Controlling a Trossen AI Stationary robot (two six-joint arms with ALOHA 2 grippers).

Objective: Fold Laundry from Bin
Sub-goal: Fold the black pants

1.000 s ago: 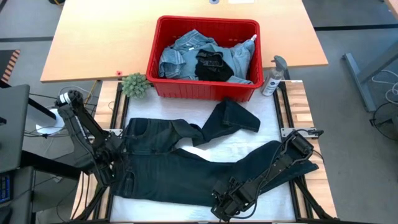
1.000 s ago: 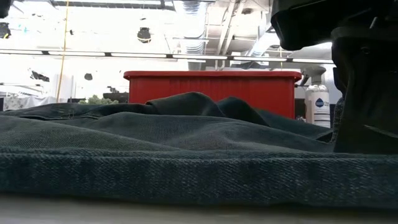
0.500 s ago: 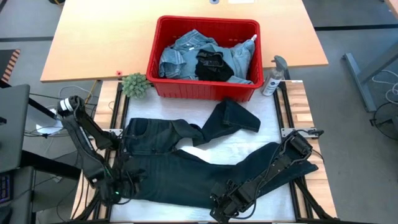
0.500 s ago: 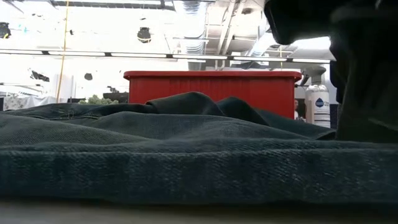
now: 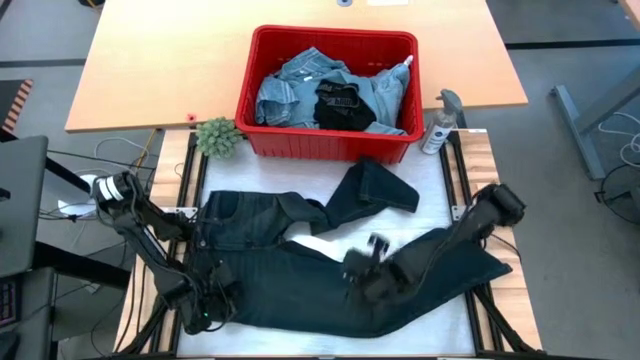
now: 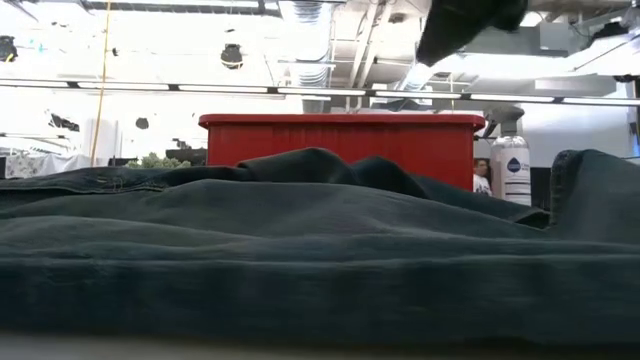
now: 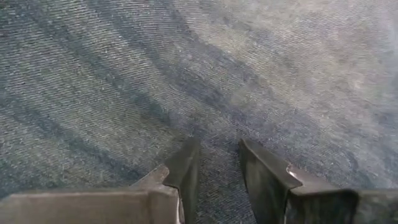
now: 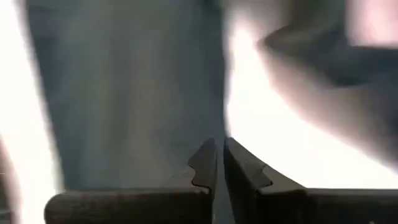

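Dark jeans (image 5: 300, 270) lie spread on the white mat, waist at the left. One leg is bent toward the red bin (image 5: 262, 60); the other runs to the right. The bin holds light blue denim and a black garment (image 5: 335, 98). My left gripper (image 5: 207, 308) is down on the jeans' near left corner, its fingers closed around denim. My right gripper (image 5: 368, 262) hangs above the right leg, blurred. Its fingers (image 8: 219, 149) are nearly together with nothing between them. It also shows at the top of the low view (image 6: 465, 25). My left gripper comes down at a slant onto the jeans near the waist's near corner. Its two fingertips (image 7: 189, 152) rest on the denim, and a strip of cloth (image 7: 216, 134) stands between them. The jeans lie flat on the table. I cannot tell how many layers it has.
A small green plant (image 5: 218, 135) stands left of the bin and a spray bottle (image 5: 440, 120) right of it. Bare white mat (image 5: 330, 238) shows between the jeans' legs. In the low view a hump of denim (image 6: 590, 185) rises at the right.
My left gripper has sunk toward the table's near edge onto the jeans' near left corner. My right gripper has risen from the leg's near edge and moved toward the far side, now clear above the leg. The cloth there stays on the table.
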